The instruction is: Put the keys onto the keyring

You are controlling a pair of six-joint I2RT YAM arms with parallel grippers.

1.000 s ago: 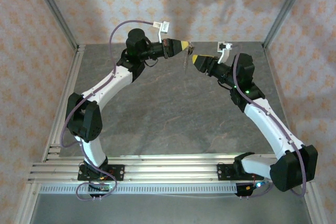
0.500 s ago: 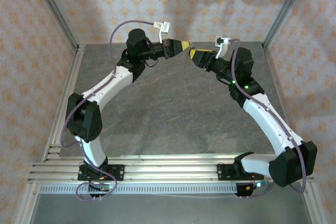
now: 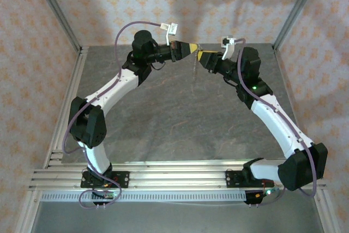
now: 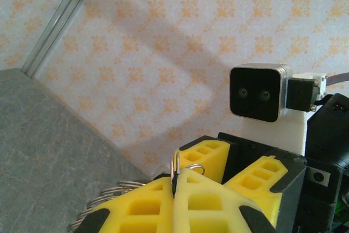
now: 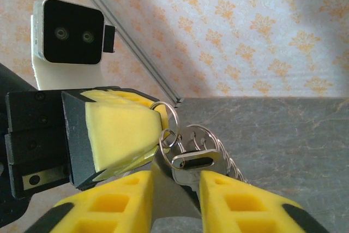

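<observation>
Both grippers meet in the air over the table's far middle. My left gripper [image 3: 194, 47] [image 4: 175, 177] is shut on the keyring [image 4: 176, 162] [image 5: 173, 114], a thin silvery loop pinched edge-on between its yellow pads. A smaller ring [image 5: 168, 136] hangs from it and passes through the slot of a silvery key [image 5: 196, 162]. A chain of rings [image 5: 218, 144] [image 3: 192, 72] dangles below. My right gripper [image 3: 200, 57] [image 5: 175, 181] stands open around the key's head. The key lies against its right finger [image 5: 240, 200], with a gap to the left finger [image 5: 114, 203].
The grey stone-patterned table [image 3: 174, 118] lies below both arms. Patterned walls with metal corner posts [image 3: 54, 15] close it in behind and at the sides. An aluminium rail frame [image 3: 163, 175] runs along the near edge by the arm bases.
My right gripper has stayed close to the left gripper's tip, and its jaws have narrowed around the key. The left arm has kept still, holding the ring.
</observation>
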